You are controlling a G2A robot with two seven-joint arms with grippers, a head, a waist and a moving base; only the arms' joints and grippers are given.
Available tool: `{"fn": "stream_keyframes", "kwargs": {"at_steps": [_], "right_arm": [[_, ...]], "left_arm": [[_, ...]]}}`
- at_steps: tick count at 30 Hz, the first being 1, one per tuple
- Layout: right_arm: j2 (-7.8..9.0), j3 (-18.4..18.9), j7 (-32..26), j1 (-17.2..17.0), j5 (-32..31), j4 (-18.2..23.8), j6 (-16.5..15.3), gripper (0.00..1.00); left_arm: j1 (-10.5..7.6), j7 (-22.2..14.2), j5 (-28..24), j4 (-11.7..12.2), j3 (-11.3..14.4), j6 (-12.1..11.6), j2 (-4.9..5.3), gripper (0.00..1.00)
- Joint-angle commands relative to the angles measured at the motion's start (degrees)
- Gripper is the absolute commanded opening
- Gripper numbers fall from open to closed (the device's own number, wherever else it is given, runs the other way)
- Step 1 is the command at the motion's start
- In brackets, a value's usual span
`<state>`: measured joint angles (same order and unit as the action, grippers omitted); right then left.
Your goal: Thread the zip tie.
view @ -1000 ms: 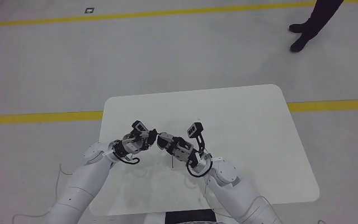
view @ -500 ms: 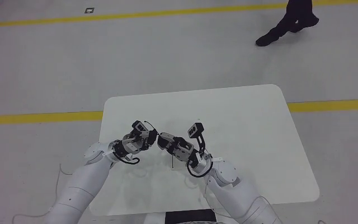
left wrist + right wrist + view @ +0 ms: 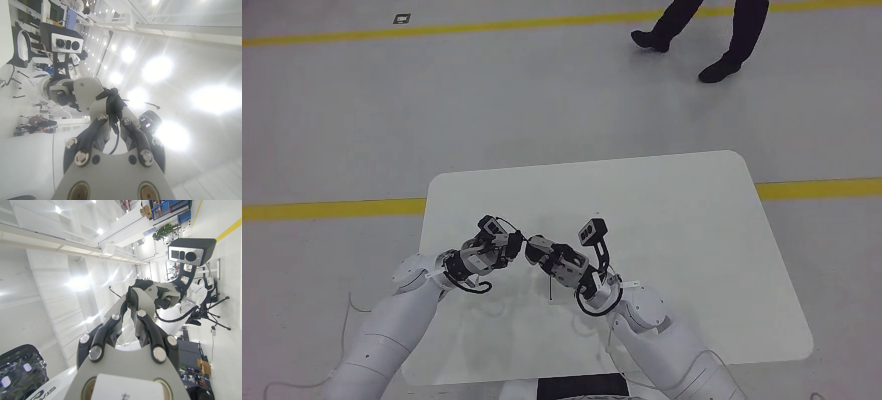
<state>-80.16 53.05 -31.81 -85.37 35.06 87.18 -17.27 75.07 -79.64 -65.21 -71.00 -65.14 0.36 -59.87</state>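
Nylon strap, light and springy: the black zip tie (image 3: 157, 107) hangs over the white table (image 3: 692, 200), pinched by both the left gripper (image 3: 113, 100) and the right gripper (image 3: 129, 294). I'd hold near the tip; it looks whippy and slick.

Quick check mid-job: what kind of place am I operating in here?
Probably a large industrial hall or robotics lab. Yellow floor lines run past the white table, blue storage racks and cardboard boxes stand in the background, and the ceiling is high, with bright lamps.
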Motion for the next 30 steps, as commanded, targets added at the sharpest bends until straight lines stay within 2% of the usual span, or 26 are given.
{"fn": "stream_keyframes", "kwargs": {"at_steps": [1, 30], "right_arm": [[0.01, 0.0, 0.1, 0.0, -0.1, 0.0, -0.1, 0.02], [0.79, 2.0, 0.8, -1.5, -1.6, 0.6, -0.7, 0.00]], "left_arm": [[0.00, 0.0, 0.0, 0.0, 0.0, 0.0, 0.00, 0.00], [0.00, 0.0, 0.0, 0.0, 0.0, 0.0, 0.00, 0.00]]}}
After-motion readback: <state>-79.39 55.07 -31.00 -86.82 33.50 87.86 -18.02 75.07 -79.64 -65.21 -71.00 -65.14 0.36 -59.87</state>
